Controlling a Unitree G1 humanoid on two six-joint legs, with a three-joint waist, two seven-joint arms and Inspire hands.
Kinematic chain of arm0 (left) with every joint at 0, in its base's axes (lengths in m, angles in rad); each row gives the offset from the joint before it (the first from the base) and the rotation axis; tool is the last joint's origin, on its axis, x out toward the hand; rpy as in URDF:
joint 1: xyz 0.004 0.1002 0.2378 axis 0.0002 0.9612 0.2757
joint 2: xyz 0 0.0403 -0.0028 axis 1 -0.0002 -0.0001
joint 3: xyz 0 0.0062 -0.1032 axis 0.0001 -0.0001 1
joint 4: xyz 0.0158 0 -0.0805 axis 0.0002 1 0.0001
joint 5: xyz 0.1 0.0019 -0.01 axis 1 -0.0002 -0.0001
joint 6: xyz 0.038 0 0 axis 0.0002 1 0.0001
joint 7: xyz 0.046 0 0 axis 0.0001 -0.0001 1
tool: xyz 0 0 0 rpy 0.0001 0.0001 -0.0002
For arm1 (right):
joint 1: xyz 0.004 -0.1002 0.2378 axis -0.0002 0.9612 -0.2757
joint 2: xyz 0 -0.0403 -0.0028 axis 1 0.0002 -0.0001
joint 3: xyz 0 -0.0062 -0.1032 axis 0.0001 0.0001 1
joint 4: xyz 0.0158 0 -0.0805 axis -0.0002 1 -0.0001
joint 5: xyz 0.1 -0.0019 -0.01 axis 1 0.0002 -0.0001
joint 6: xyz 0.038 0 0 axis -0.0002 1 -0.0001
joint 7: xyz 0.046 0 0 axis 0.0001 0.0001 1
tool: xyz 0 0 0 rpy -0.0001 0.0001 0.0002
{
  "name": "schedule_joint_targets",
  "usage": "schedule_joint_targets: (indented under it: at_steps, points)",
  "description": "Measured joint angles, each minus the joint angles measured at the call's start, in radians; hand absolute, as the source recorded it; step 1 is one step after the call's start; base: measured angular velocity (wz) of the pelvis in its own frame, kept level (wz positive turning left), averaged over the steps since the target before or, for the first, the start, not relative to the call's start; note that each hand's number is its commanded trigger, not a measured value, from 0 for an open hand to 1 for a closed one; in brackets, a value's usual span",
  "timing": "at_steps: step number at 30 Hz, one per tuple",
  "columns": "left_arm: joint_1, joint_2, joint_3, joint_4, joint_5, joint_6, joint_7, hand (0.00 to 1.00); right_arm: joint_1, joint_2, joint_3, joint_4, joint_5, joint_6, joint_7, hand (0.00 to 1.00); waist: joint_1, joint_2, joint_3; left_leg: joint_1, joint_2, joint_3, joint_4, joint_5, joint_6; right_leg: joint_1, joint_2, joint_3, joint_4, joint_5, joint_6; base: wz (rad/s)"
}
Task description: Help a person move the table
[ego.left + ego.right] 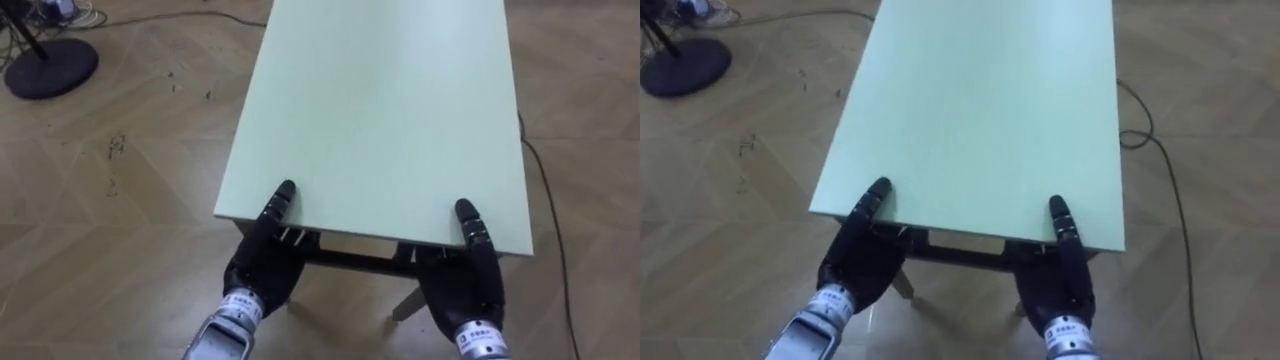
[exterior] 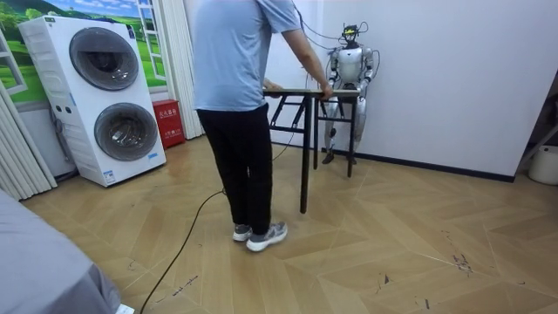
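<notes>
- A round dark stand base (image 1: 50, 68) sits on the wooden herringbone floor (image 1: 120, 230), off to the robot's left beyond the table's far left corner and well clear of the table.
- In the room view, two stacked front-loading washing machines (image 2: 106, 96) stand against the wall at the room view's left. A small red box (image 2: 166, 122) is on the floor just beside them.
- A low white container (image 2: 545, 166) is at the room view's right edge, near the white wall (image 2: 453, 78). It is well away from the table.
- A person (image 2: 235, 78) in a light blue shirt and dark trousers stands at the table's end opposite the robot. One arm reaches out to the table's top.
- The robot stands upright at the other end, close to the white wall and facing the person across the table.
- The table (image 1: 380, 110) has a pale green top on dark legs and stretches straight away from the robot. Whether its legs are off the floor cannot be told.
- The left hand (image 1: 262, 265) is clamped on the near edge by the left corner. Its thumb lies flat on the top and the palm is below the edge, with the other fingers tucked out of sight underneath.
- The right hand (image 1: 470, 285) grips the same edge near the right corner in the same way, thumb on top and fingers hidden beneath.
</notes>
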Motion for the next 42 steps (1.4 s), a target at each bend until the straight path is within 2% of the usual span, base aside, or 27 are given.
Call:
schedule_joint_targets:
  at_steps: [1,5,7,11,12,13,14,15,16,17,18,19,20,21,22,23,25,26,27,28,29,31,32,34,35,37,42]
  points:
    - [0.008,0.0,0.003,-0.008,0.002,0.0,0.0,1.0,0.0,0.0,0.003,0.0,0.0,0.0,0.0,1.0,0.006,-0.001,-0.0001,0.0,-0.005,-0.028,-0.006,0.0,0.0,0.011,0.005,-0.003,-0.024,0.0,-0.001,-0.27]
    - [0.016,0.004,0.004,-0.01,0.012,0.0,0.001,1.0,0.007,0.002,0.004,0.0,0.0,0.002,0.0,1.0,0.004,-0.008,-0.0003,0.026,-0.015,-0.067,-0.033,0.002,-0.003,0.059,0.017,-0.02,-0.084,0.001,-0.001,0.07]
    - [0.026,0.006,0.009,-0.011,0.012,-0.001,0.001,1.0,0.008,0.003,0.009,0.003,0.0,0.002,-0.001,1.0,0.004,-0.015,-0.0004,0.042,-0.025,-0.144,-0.06,0.005,-0.008,0.087,0.023,-0.033,-0.11,0.001,-0.001,0.08]
    - [0.043,0.014,0.008,-0.026,0.01,-0.001,0.001,1.0,0.013,0.001,0.024,0.003,0.0,-0.005,0.0,1.0,0.014,-0.017,-0.0008,0.074,-0.022,-0.191,-0.103,0.014,-0.021,0.103,0.042,-0.046,-0.106,0.003,-0.006,0.17]
    - [0.046,0.017,0.008,-0.027,0.01,-0.002,0.0,1.0,0.014,0.001,0.023,0.004,0.0,-0.007,0.0,1.0,0.018,-0.015,0.0005,0.085,-0.015,-0.208,-0.114,0.016,-0.023,0.088,0.048,-0.048,-0.085,0.001,-0.022,0.05]
    - [0.055,0.023,0.002,-0.035,0.01,-0.006,-0.001,1.0,0.018,0.008,0.025,0.005,-0.001,-0.007,0.0,1.0,0.031,-0.008,0.0011,0.094,0.009,-0.223,-0.121,0.015,-0.026,0.061,0.1,-0.028,-0.11,-0.018,-0.071,0.04]
    - [0.059,0.032,0.002,-0.044,0.01,-0.01,-0.003,1.0,0.019,0.012,0.028,0.004,-0.002,-0.007,0.002,1.0,0.038,-0.013,0.0019,0.093,0.016,-0.227,-0.122,0.016,-0.028,0.046,0.132,-0.027,-0.162,0.001,-0.095,0.14]
    - [0.073,0.032,0.01,-0.062,0.011,-0.013,-0.003,1.0,0.02,0.011,0.037,0.001,-0.001,-0.009,0.007,1.0,0.049,-0.021,0.0024,0.095,0.02,-0.231,-0.118,0.003,-0.051,0.009,0.157,-0.032,-0.211,0.081,-0.109,0.08]
    - [0.092,0.024,0.019,-0.067,0.023,-0.014,-0.003,1.0,0.018,0.009,0.047,0.001,-0.002,-0.015,0.007,1.0,0.062,-0.009,-0.0026,0.096,0.032,-0.215,-0.117,0.005,-0.065,0.025,0.157,-0.059,-0.204,0.089,-0.122,0.06]
    - [0.099,0.02,0.023,-0.07,0.027,-0.014,-0.004,1.0,0.012,0.006,0.058,0.003,-0.001,-0.021,0.007,1.0,0.07,-0.007,-0.0008,0.086,0.035,-0.208,-0.115,0.01,-0.077,0.03,0.157,-0.051,-0.208,0.09,-0.122,0.18]
    - [0.103,0.011,0.023,-0.071,0.035,-0.01,-0.005,1.0,0.009,0.001,0.061,0.005,-0.001,-0.033,0.008,1.0,0.071,-0.007,-0.0008,0.06,0.031,-0.213,-0.133,0.02,-0.092,0.041,0.153,-0.01,-0.221,0.09,-0.122,0.74]
    - [0.093,0.008,0.019,-0.07,0.04,-0.006,-0.003,1.0,0.011,0.001,0.058,0.005,0.0,-0.046,0.018,1.0,0.054,-0.01,0.0012,-0.001,0.021,-0.223,-0.157,0.03,-0.083,0.051,0.148,0.047,-0.24,0.092,-0.111,0.9]
    - [0.086,0.009,0.017,-0.07,0.042,-0.003,-0.001,1.0,0.011,0.003,0.056,0.007,0.0,-0.048,0.023,1.0,0.055,-0.022,0.0043,-0.032,0.012,-0.229,-0.156,0.064,-0.053,0.053,0.14,0.085,-0.244,0.094,-0.103,0.9]
    - [0.084,0.01,0.017,-0.07,0.043,-0.003,0.0,1.0,0.012,0.002,0.051,0.009,0.001,-0.042,0.03,1.0,0.055,-0.033,0.0028,-0.088,-0.003,-0.225,-0.165,0.134,-0.042,0.053,0.127,0.126,-0.247,0.099,-0.084,0.6]
    - [0.087,0.008,0.014,-0.07,0.042,-0.003,-0.001,1.0,0.016,-0.005,0.044,0.01,-0.003,-0.037,0.036,1.0,0.052,-0.031,0.0012,-0.096,-0.001,-0.186,-0.161,0.175,-0.026,0.058,0.115,0.117,-0.247,0.097,-0.071,0.47]
    - [0.089,0.008,0.012,-0.07,0.041,-0.003,-0.003,1.0,0.019,-0.007,0.04,0.009,-0.005,-0.036,0.04,1.0,0.058,-0.026,0.0008,-0.091,-0.003,-0.171,-0.161,0.178,-0.024,0.061,0.112,0.099,-0.249,0.097,-0.067,0.23]
    - [0.099,0.014,0.023,-0.07,0.039,-0.004,-0.02,1.0,0.02,-0.004,0.032,0.012,-0.009,-0.016,0.042,1.0,0.103,-0.023,0.0018,-0.073,-0.01,-0.177,-0.162,0.177,-0.024,0.078,0.107,0.027,-0.258,0.096,-0.063,-0.17]
    - [0.101,0.013,0.027,-0.07,0.04,-0.004,-0.023,1.0,0.02,-0.003,0.033,0.013,-0.011,-0.013,0.042,1.0,0.112,-0.019,0.0037,-0.068,-0.013,-0.185,-0.163,0.177,-0.024,0.087,0.102,0.008,-0.26,0.096,-0.063,0.03]
    - [0.109,0.012,0.026,-0.07,0.04,-0.004,-0.022,1.0,0.02,-0.001,0.034,0.022,-0.013,-0.014,0.042,1.0,0.108,-0.006,0.0023,-0.06,-0.018,-0.189,-0.166,0.177,-0.024,0.112,0.095,-0.019,-0.273,0.095,-0.063,0.48]
    - [0.113,0.012,0.023,-0.07,0.04,-0.004,-0.022,1.0,0.02,-0.002,0.034,0.026,-0.01,-0.013,0.042,1.0,0.1,0.001,0.0044,-0.052,-0.018,-0.182,-0.167,0.178,-0.024,0.134,0.089,-0.039,-0.281,0.088,-0.053,0.59]
    - [0.115,0.012,0.022,-0.07,0.04,-0.004,-0.022,1.0,0.02,-0.002,0.034,0.029,-0.01,-0.009,0.042,1.0,0.1,0.001,0.0044,-0.05,-0.019,-0.179,-0.167,0.177,-0.024,0.142,0.087,-0.047,-0.284,0.083,-0.048,0.58]
    - [0.117,0.012,0.02,-0.07,0.039,-0.001,-0.022,1.0,0.019,-0.004,0.032,0.029,-0.01,-0.004,0.042,1.0,0.092,0.001,0.0045,-0.051,-0.018,-0.164,-0.165,0.177,-0.024,0.168,0.073,-0.103,-0.291,0.071,-0.048,0.58]
    - [0.118,0.012,0.02,-0.07,0.038,-0.001,-0.02,1.0,0.019,-0.004,0.031,0.029,-0.01,-0.004,0.041,1.0,0.087,0.001,0.0045,-0.052,-0.015,-0.149,-0.165,0.178,-0.023,0.175,0.07,-0.119,-0.291,0.069,-0.048,0.78]
    - [0.118,0.012,0.018,-0.07,0.038,0.0,-0.009,1.0,0.019,-0.005,0.032,0.029,-0.012,-0.006,0.027,1.0,0.055,-0.003,0.0064,-0.05,-0.001,-0.052,-0.165,0.185,-0.012,0.211,0.059,-0.17,-0.29,0.055,-0.039,0.95]
    - [0.118,0.012,0.017,-0.07,0.038,0.001,-0.008,1.0,0.019,-0.006,0.031,0.029,-0.012,-0.006,0.026,1.0,0.05,-0.003,0.0063,-0.051,0.0,-0.031,-0.164,0.185,-0.01,0.217,0.056,-0.175,-0.289,0.049,-0.035,0.85]
    - [0.119,0.011,0.017,-0.07,0.038,0.004,-0.005,1.0,0.014,-0.011,0.024,0.029,-0.014,-0.005,0.024,1.0,0.054,0.0,0.0074,-0.059,-0.002,-0.029,-0.151,0.181,-0.003,0.232,0.052,-0.189,-0.29,0.033,-0.029,0.49]
    - [0.119,-0.003,0.02,-0.07,0.039,0.003,-0.005,1.0,-0.001,-0.024,0.02,0.029,-0.021,-0.006,0.023,1.0,0.081,0.015,0.0095,-0.084,-0.003,-0.03,-0.134,0.182,0.003,0.238,0.037,-0.253,-0.267,0.031,-0.026,0.38]
